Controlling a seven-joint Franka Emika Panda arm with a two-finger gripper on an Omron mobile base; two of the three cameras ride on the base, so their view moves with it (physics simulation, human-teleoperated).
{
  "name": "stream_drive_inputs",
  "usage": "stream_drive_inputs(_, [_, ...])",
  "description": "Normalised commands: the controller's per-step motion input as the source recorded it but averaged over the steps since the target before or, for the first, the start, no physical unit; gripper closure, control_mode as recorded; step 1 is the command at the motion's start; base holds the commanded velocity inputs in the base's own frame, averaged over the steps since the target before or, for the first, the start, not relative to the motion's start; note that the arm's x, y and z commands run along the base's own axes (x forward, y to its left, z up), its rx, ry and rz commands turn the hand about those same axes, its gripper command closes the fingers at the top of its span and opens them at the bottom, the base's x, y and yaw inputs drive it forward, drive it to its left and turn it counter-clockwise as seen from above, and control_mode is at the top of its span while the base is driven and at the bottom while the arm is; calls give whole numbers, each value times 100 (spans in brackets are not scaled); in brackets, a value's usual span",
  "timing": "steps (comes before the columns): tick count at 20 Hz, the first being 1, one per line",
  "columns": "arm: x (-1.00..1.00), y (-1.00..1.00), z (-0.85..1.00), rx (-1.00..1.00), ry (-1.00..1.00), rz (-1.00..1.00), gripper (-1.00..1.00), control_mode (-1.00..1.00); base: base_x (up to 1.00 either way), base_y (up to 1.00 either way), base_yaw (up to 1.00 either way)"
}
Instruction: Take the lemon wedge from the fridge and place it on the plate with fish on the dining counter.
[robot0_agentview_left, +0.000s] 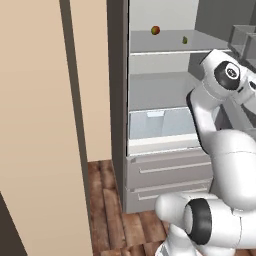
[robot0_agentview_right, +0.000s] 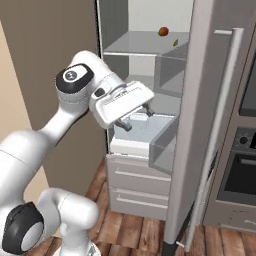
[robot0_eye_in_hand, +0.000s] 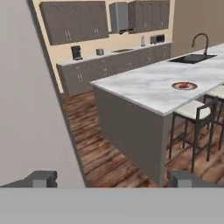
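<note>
— While the lemon wedge (robot0_agentview_left: 184, 40) sits way up on the top shelf, is the robot holding it?

— No. It is a tiny yellow-green lump, lying apart from a round red-and-green fruit (robot0_agentview_left: 155, 30) on the same shelf. The gripper (robot0_agentview_right: 136, 118) is lower down, in front of the clear bin (robot0_agentview_left: 161, 123), and its two fingers are spread wide with nothing between them.

— So what is done?

— The fridge (robot0_agentview_left: 165, 165) stands open, with its door (robot0_agentview_right: 200, 125) swung out to the side. I think that is all so far. The grab, the trip and the drop-off are all left.

— Where does the lemon go?

— Over to the dining counter (robot0_eye_in_hand: 144, 87), the big white marble one with stools (robot0_eye_in_hand: 197, 113) beside it. A plate (robot0_eye_in_hand: 184, 85) sits on top with something red on it.

— Is that the fish?

— I cannot tell, it is too small. The wedge is only a speck too, so its shape is hard to see. And the arm (robot0_agentview_left: 220, 150) covers part of the fridge's right side.
</note>
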Motion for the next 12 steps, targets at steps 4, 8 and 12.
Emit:
stream_drive_inputs(4, [-83, 100, -21, -25, -2, 35, -100, -100, 0, 0, 0])
stream_drive_inputs(8, [-49, 100, -15, -20, -4, 44, -100, -100, 0, 0, 0])
stream_drive_inputs(12, [-7, 100, 12, -2, 0, 61, -100, -100, 0, 0, 0])
